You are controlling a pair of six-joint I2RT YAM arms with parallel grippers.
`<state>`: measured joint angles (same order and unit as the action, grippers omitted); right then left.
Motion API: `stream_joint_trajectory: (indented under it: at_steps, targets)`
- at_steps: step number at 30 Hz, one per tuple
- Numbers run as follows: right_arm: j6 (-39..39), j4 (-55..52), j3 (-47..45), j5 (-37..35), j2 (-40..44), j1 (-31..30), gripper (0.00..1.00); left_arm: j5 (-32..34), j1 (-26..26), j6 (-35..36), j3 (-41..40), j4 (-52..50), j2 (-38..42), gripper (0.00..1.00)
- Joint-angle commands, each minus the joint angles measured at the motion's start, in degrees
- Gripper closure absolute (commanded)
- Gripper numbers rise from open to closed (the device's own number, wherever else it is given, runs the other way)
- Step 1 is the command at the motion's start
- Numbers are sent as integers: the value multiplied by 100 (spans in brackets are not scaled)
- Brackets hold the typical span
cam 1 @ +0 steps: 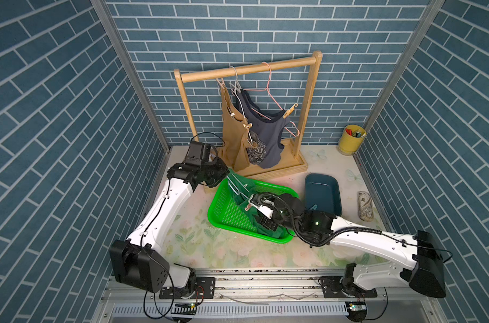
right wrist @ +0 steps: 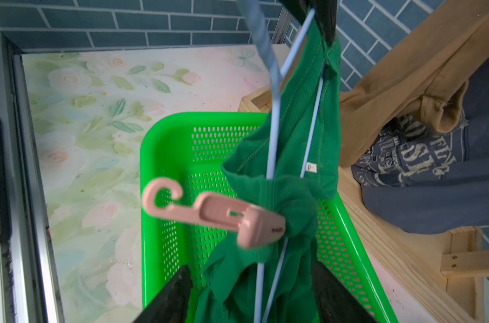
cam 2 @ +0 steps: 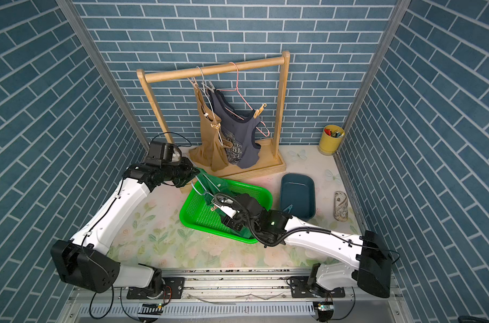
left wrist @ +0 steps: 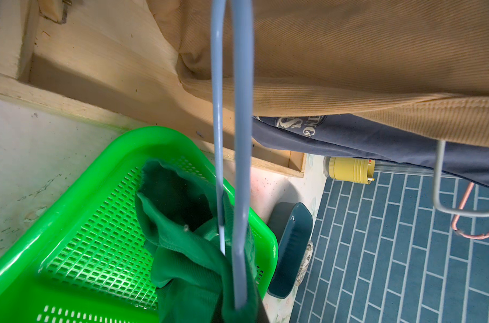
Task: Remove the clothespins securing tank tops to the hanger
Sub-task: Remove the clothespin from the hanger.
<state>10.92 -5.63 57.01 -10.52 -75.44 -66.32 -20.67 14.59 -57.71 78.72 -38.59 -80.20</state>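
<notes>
Two tank tops hang upper centre, pinned by four clothespins. The third, the green top, sits mid-frame and bears one pink clothespin. The left gripper clenches its blue hanger; the right gripper is released.

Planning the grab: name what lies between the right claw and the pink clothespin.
Right wrist view: nothing lies between the right claw and the pink clothespin.
</notes>
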Motion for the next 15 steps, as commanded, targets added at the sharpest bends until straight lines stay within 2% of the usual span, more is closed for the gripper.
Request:
stream_joint_trajectory:
  at_steps: [1, 7, 15]
  targets:
    - [314, 752, 205, -240, -135, -71, 31, -57, -42, -326, -202, 335, 183, 100]
    - [346, 1591, -152, -353, -93, -106, 32, -112, -53, -674, -353, 573, 286, 100]
    - [355, 1713, -224, -331, -217, -107, 41, -245, -70, -790, -382, 723, 266, 100]
